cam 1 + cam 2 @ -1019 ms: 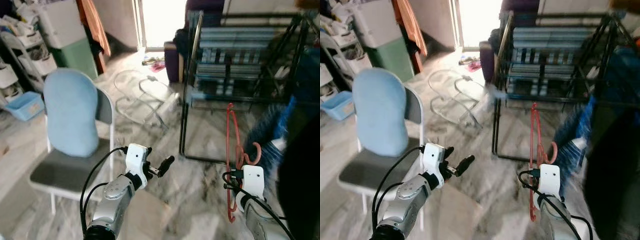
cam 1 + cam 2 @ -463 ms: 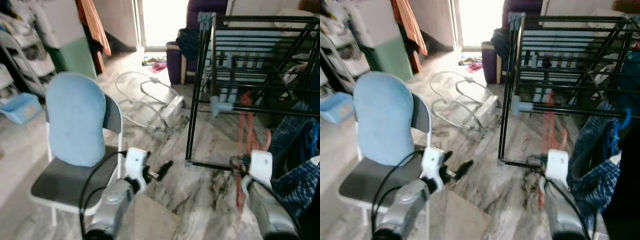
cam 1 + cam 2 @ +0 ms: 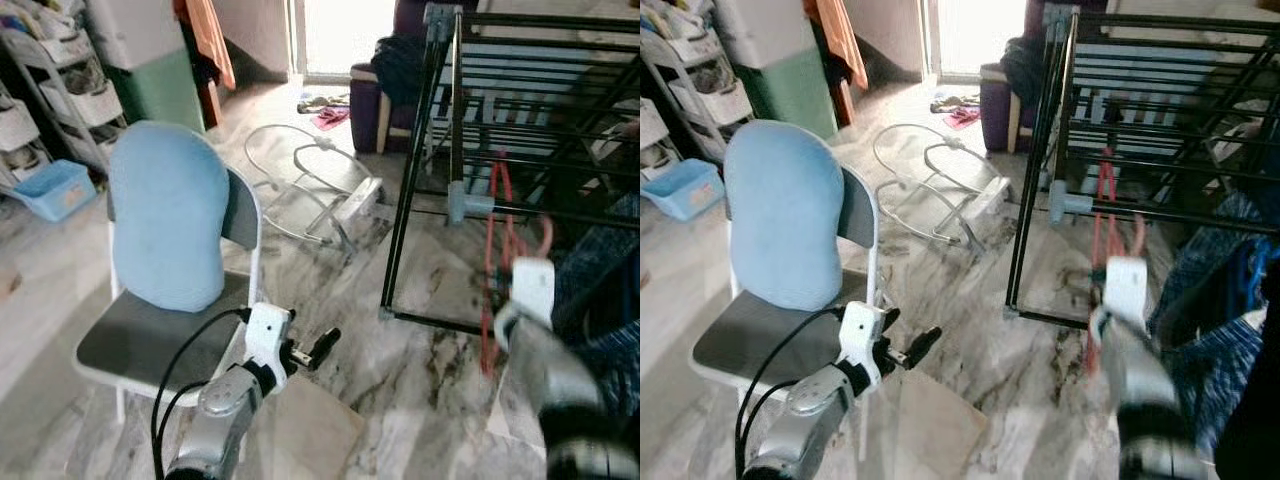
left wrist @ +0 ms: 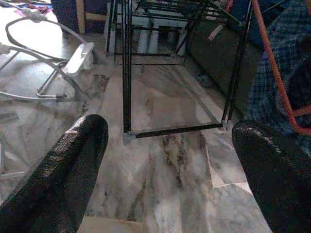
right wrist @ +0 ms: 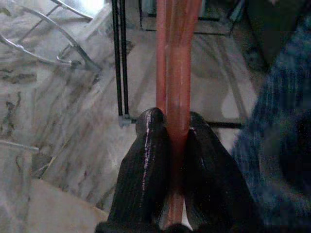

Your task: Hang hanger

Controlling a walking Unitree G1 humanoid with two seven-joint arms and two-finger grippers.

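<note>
A red plastic hanger (image 5: 174, 73) stands upright in my right gripper (image 5: 174, 119), whose black fingers (image 5: 148, 145) are shut on its stem. In the eye views the hanger (image 3: 492, 230) rises above my right wrist (image 3: 531, 288), in front of the lower bars of the black drying rack (image 3: 455, 110). The hanger hook (image 3: 545, 232) is level with a lower rack bar; whether it touches is unclear. My left gripper (image 4: 170, 128) is open and holds nothing, low over the marble floor beside the chair (image 3: 165, 220).
A folding chair with a blue cushion stands at the left. A white wire bouncer frame (image 3: 310, 180) lies on the floor beyond it. Blue checked clothing (image 3: 610, 290) hangs at the right. Shelves and a blue bin (image 3: 52, 188) line the far left.
The camera has turned and come nearer to the rack. My right arm has moved the hanger closer to the rack's lower bars. The left arm has moved a little lower.
</note>
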